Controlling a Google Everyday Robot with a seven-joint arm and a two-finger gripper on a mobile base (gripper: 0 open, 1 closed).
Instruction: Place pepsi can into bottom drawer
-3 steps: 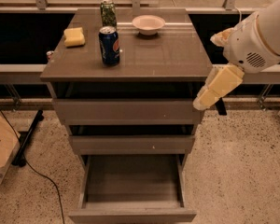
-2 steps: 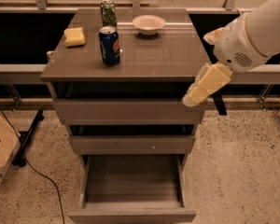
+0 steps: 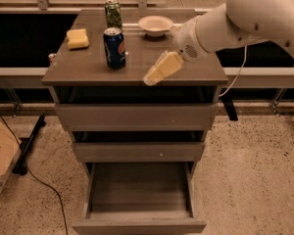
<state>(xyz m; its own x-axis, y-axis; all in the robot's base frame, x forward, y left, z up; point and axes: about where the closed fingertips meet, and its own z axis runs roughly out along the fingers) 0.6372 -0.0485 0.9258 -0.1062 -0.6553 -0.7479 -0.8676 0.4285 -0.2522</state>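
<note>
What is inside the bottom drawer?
The bottom drawer shows a bare floor; its rear is hidden under the drawer above. The gripper hovers right of the pepsi can.

You'll see your robot's arm [image 3: 245, 18] as a thick, smooth white tube narrowing to a rounded wrist housing [image 3: 192, 39] with a small patch of dotted vent holes, ending in a pale cream-yellow, wedge-shaped hand [image 3: 160, 69] over the counter [image 3: 88, 65] front.
</note>
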